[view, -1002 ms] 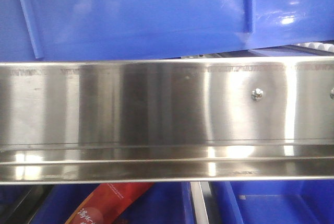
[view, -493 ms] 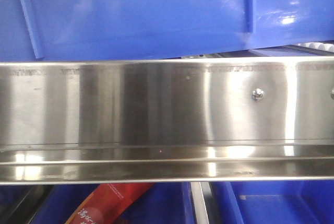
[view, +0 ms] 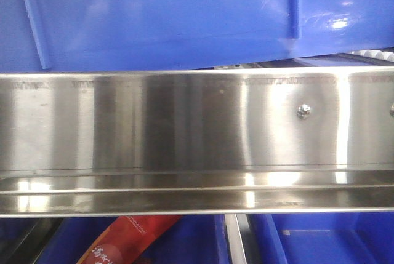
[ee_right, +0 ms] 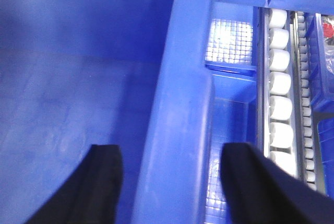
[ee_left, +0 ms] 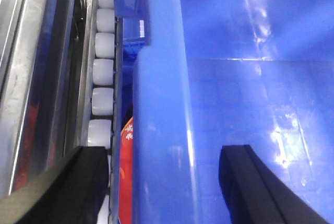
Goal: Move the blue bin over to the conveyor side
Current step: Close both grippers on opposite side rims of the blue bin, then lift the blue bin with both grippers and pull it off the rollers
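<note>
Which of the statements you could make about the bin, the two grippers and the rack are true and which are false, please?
1. The left gripper straddles the rim of the blue bin, one finger inside and one outside. True.
2. The right gripper is shut. False: it is open, with its jaws on either side of the bin's rim.
3. White rollers run alongside the bin. True.
4. The rail across the front view is painted red. False: the steel rail is bare, shiny metal.
5. A red packet shows below that rail. True.
</note>
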You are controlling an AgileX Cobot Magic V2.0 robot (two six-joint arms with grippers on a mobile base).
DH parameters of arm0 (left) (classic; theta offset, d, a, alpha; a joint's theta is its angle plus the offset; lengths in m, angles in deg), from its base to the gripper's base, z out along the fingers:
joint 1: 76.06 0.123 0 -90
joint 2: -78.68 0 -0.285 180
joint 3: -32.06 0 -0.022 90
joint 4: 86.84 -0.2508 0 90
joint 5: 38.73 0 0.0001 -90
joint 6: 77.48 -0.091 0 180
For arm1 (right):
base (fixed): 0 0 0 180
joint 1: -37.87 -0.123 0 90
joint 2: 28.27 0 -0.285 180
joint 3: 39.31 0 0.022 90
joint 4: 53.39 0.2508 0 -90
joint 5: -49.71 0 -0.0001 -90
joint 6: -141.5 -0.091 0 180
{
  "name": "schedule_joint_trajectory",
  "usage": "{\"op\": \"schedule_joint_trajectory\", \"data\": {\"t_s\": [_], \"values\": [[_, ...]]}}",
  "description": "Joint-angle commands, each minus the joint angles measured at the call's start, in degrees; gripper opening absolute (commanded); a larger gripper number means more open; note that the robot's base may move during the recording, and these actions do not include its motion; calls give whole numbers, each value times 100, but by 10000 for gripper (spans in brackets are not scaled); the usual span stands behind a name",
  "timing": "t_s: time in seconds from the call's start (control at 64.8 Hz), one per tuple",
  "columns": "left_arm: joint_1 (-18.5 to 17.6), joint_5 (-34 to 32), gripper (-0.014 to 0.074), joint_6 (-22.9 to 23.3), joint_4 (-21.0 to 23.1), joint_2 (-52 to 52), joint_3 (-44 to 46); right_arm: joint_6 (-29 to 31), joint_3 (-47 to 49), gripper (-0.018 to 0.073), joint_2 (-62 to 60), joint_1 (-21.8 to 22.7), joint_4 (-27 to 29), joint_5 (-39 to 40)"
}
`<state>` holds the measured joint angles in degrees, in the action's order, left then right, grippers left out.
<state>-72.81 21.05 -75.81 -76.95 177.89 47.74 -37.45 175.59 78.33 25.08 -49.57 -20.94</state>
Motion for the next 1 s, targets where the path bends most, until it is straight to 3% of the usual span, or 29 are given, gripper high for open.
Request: {"op": "schedule_joint_trajectory", "data": {"t_s": [0.0, 0.216, 0.324, 0.401, 0.493, 0.601, 0.987], "values": [[2, 45, 358, 0, 9, -31, 53, 46, 43, 274, -23, 5, -28, 69], [2, 43, 356, 0, 9, -31, 53, 46, 43, 265, -23, 5, -28, 69], [2, 43, 314, 0, 9, -31, 53, 46, 43, 229, -23, 5, -28, 69], [2, 43, 244, 0, 9, -31, 53, 46, 43, 156, -23, 5, -28, 69], [2, 43, 103, 0, 9, -31, 53, 46, 43, 12, -23, 5, -28, 69], [2, 43, -38, 0, 9, -31, 53, 46, 43, -90, -23, 5, -28, 69], [2, 43, -17, 0, 9, -31, 53, 46, 43, -87, -23, 5, -28, 69]]}}
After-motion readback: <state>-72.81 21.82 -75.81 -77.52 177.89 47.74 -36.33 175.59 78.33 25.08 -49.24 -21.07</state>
